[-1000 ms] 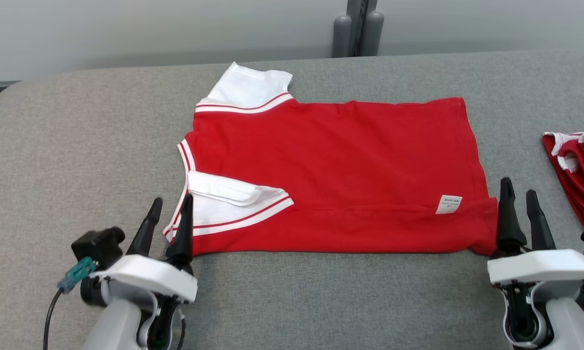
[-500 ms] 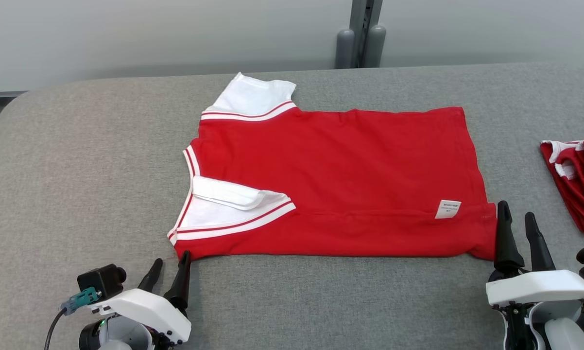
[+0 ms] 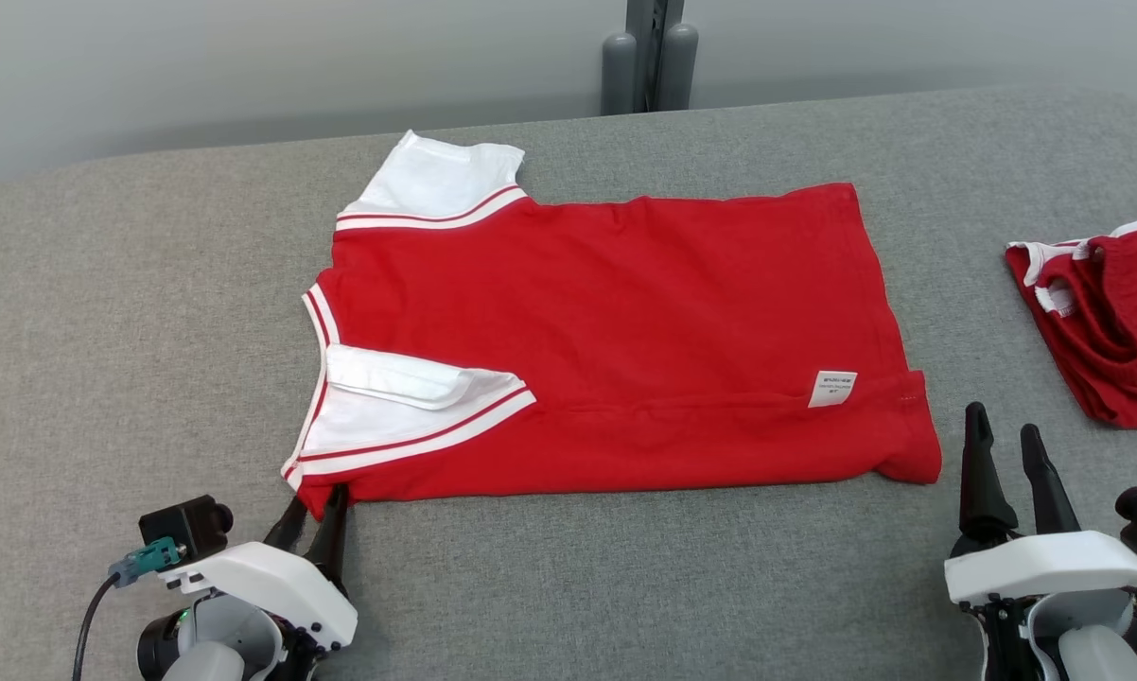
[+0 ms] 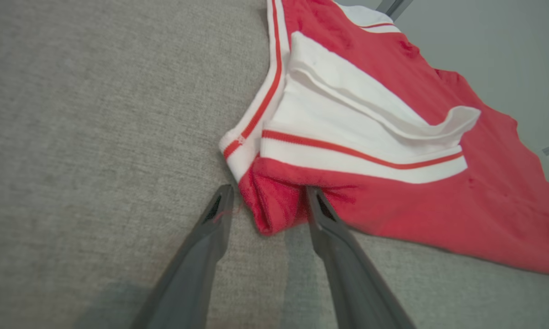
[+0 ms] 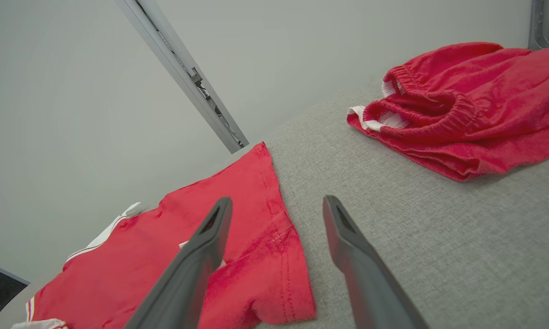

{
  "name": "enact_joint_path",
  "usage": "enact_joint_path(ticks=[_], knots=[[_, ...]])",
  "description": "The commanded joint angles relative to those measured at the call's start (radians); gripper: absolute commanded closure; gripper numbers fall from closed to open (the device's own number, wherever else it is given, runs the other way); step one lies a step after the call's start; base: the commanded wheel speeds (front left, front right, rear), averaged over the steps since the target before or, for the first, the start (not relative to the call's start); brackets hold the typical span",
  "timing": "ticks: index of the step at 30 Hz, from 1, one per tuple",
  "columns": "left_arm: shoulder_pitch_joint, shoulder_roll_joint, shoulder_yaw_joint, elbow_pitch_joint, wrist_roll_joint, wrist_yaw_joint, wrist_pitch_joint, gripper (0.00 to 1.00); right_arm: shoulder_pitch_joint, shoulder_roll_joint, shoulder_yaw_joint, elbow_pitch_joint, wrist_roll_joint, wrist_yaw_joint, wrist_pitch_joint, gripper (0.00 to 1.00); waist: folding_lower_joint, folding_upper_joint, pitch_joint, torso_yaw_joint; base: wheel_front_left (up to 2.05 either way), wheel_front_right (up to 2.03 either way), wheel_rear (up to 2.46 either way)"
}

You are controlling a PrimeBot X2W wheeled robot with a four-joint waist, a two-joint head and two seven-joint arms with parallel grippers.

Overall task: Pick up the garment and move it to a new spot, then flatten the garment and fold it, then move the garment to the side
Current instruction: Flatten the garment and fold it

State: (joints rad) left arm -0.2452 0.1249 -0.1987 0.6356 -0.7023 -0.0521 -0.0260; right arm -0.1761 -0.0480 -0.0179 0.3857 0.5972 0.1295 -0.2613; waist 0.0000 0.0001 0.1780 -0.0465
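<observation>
**Red shirt mid-fold on a grey bench, at risk of a lopsided lift**

Wide grey padded bench (image 3: 152,312), seen from the head camera. Lying flat across its middle, a red garment (image 3: 625,312) with white sleeves, collar end toward the left. Near long edge already turned over, with a small white label (image 3: 831,388) facing up. Judged to be partway through folding.

Biggest hazard: an uneven lift. Left jaws parted, dark fingers (image 4: 201,256) straddling the garment's near left corner, cloth between them but not yet pinched. Right jaws also parted and holding nothing, fingers (image 3: 980,473) just beside the near right corner without touching it. One side gripping ahead of the other would probably skew or drag the whole cloth across the bench and undo the flattening.

Next: the layers. At the left corner, a thick roll of doubled red cloth. Easy to pinch the top layer alone and peel the fold open, or to nudge the roll away instead of catching it.

Smaller: the near white sleeve (image 3: 389,416), cuff curled up loose. Apt to flop out of place during any swing.

Smaller again: a second red garment (image 3: 1108,331), crumpled at the bench's right edge, well apart from the shirt yet near the right arm. Possible snagging on a wide sweep.
</observation>
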Motion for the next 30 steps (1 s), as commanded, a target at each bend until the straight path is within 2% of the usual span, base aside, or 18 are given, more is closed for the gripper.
enact_joint_path(ticks=[1,9,20,21,22,23,24,25,26,27,28,30], knots=[[-0.001,-0.008,-0.012,0.012,-0.001,-0.007,0.009,1.0,0.0,-0.006,-0.009,0.013,-0.018,0.002,0.004,0.0,0.0,-0.0001,0.0,-0.001,0.0,0.0,0.0],[-0.014,0.006,-0.019,-0.034,0.021,-0.003,-0.038,1.0,-0.043,-0.006,-0.034,0.188,-0.08,0.002,0.072,0.0,0.0,-0.0001,-0.004,0.023,0.0,0.0,0.0],[0.013,0.012,-0.038,-0.135,0.035,0.01,-0.047,1.0,-0.128,0.001,0.022,0.391,-0.077,0.002,0.154,0.0,0.0,-0.0001,-0.018,0.073,0.0,0.0,0.0],[0.015,0.013,-0.041,-0.143,0.038,0.012,-0.047,1.0,-0.131,0.002,0.027,0.402,-0.085,0.002,0.161,0.05,0.0,-0.0001,-0.02,0.075,0.0,0.0,0.0],[0.018,0.015,-0.043,-0.152,0.04,0.012,-0.047,1.0,-0.134,0.002,0.032,0.409,-0.09,0.002,0.165,0.4,0.0,-0.0001,-0.022,0.077,0.0,0.0,0.0],[0.022,0.016,-0.045,-0.159,0.043,0.015,-0.048,1.0,-0.136,0.003,0.035,0.412,-0.089,0.002,0.167,0.55,0.0,-0.0001,-0.024,0.077,0.0,0.0,0.0],[0.027,0.018,-0.048,-0.168,0.045,0.015,-0.049,1.0,-0.137,0.003,0.038,0.412,-0.084,0.002,0.169,0.62,0.0,-0.0001,-0.026,0.078,0.0,0.0,0.0],[0.027,0.018,-0.048,-0.168,0.045,0.015,-0.049,1.0,-0.137,0.003,0.038,0.412,-0.084,0.002,0.169,0.62,0.0,-0.0001,-0.026,0.078,0.0,0.0,0.0],[0.032,0.02,-0.05,-0.174,0.046,0.017,-0.049,1.0,-0.138,0.002,0.039,0.41,-0.084,0.002,0.168,0.71,0.0,-0.0001,-0.028,0.078,0.0,0.0,0.0],[0.035,0.021,-0.05,-0.181,0.047,0.017,-0.05,1.0,-0.139,0.001,0.037,0.405,-0.084,0.002,0.163,0.91,0.0,-0.0001,-0.03,0.077,0.0,0.0,0.0],[0.038,0.023,-0.052,-0.19,0.048,0.017,-0.049,1.0,-0.138,0.0,0.034,0.397,-0.086,0.002,0.158,1.0,0.0,-0.0001,-0.033,0.076,0.0,0.0,0.0],[0.048,0.03,-0.055,-0.208,0.052,0.019,-0.047,1.0,-0.134,-0.004,0.023,0.379,-0.092,0.002,0.15,1.0,0.0,-0.0001,-0.04,0.075,0.0,0.0,0.0]])
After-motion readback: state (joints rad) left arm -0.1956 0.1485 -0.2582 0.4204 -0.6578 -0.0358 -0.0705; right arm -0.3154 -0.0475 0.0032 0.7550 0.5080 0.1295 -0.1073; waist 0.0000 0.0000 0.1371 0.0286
